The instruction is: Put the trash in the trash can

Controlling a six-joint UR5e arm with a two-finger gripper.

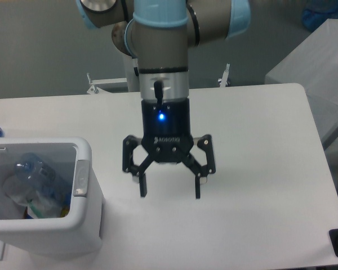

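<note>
At about 8 o'clock in the view, nearest the camera, the white trash can [84,185] stands on the table [259,146]. Inside it lie 2 pieces of trash: the crushed clear bottle [36,169], its long axis running from 10 o'clock toward 4 o'clock, bluish end uppermost, and the crumpled wrapper [19,194] just beside it. Farther back, near the centre, the gripper [169,191] hangs above bare tabletop, fingers spread wide, gripping nothing, slanting down toward the camera.
</note>
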